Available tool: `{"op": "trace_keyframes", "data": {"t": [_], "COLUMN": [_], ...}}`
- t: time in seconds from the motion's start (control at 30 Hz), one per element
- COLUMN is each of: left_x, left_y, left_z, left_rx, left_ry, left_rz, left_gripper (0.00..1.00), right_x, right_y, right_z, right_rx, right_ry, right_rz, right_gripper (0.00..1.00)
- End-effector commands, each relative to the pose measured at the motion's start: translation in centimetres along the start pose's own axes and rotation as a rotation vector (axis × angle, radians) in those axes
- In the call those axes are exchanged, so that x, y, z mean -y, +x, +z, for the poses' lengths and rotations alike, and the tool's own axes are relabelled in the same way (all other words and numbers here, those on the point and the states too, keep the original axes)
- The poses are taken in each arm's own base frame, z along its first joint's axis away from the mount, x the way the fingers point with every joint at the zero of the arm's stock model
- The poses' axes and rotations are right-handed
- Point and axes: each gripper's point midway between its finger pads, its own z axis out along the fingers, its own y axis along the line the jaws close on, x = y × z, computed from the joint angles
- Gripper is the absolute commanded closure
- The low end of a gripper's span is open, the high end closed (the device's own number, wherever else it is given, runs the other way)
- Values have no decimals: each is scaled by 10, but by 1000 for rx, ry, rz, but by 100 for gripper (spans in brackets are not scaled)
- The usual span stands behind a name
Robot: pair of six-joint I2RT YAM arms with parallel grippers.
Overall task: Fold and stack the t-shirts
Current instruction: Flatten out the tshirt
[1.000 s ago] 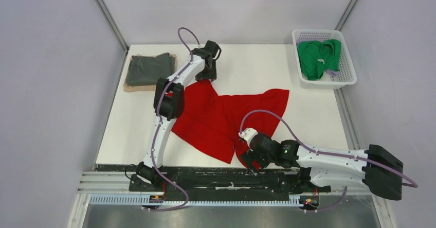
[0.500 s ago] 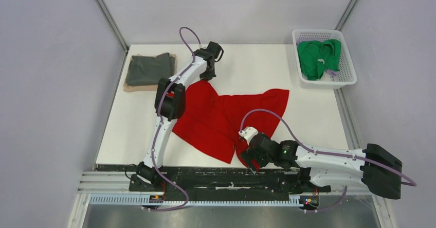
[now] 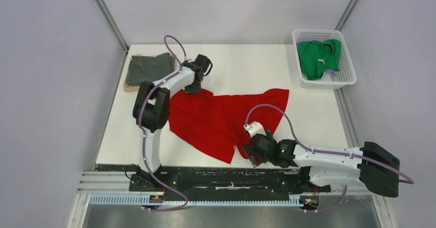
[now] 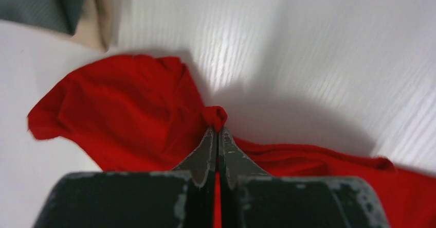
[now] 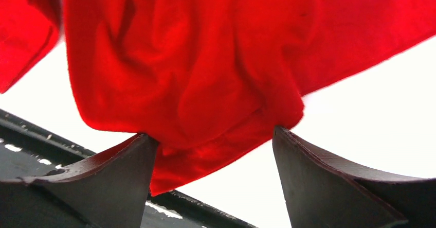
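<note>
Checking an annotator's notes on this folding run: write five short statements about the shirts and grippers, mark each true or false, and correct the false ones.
1. The left gripper is shut on a pinch of the red t-shirt. True.
2. The right gripper is clamped shut on that shirt. False: its jaws stand open, one on each side of a bunch of the cloth.
3. The green t-shirt lies in the white basket. True.
4. The dark grey t-shirt lies under the tan t-shirt. False: the grey one is on top.
5. The red t-shirt is neatly folded. False: it lies spread out and rumpled.
</note>
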Motion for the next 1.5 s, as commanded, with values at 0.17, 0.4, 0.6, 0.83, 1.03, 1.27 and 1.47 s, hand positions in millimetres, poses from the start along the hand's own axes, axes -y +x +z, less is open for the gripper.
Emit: {"op": "trace_keyframes", "data": {"t": [0.17,0.4,0.6,0.83,1.03,1.27,1.47], "left_x": [-38,-58,-68,-86,-127,-187,-241], "left_y": [-28,-16,-9,-23,-58,-86,-84], "left_z": [-80,-106,-120,-153,-220,-337,-443], "left_rx": [259,319,347,453,637,897,1117], "left_ry": [107,148,174,215,205,311,448], "left_rz": [-266,-316,-345,-427,-518,-635,-686], "left_gripper": [98,98,98,98,98,98,98], "right_x": [49,29,23,50,122,162,171], "right_y": [32,38,33,-21,-126,-205,-247], "right_z": [-9,3,6,-6,-80,-196,-300], "right_rx": [-59,-69,-66,111,476,781,1056], "right_ry": [223,96,45,161,447,562,442], "right_rz": [62,78,112,215,382,448,446], "right_gripper": [24,36,76,100,100,100,100]}}
